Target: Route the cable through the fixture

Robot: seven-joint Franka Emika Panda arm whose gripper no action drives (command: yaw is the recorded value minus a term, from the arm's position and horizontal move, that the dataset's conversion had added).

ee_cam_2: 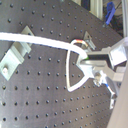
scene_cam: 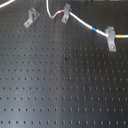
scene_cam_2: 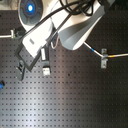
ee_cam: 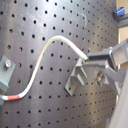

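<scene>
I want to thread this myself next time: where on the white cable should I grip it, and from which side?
Take the cable on its free white stretch past the red band, near the end at the pincer. There it seems to arch off the board, so come from above, closing across the cord.

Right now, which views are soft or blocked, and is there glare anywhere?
First exterior view: soft overall, yet the long thin white cable reads clearly on the dark perforated board. Second exterior view: the arm blocks the upper middle, with a blue light glowing at top. Both wrist views: claw blurred up close, pale sheen across the board.
</scene>
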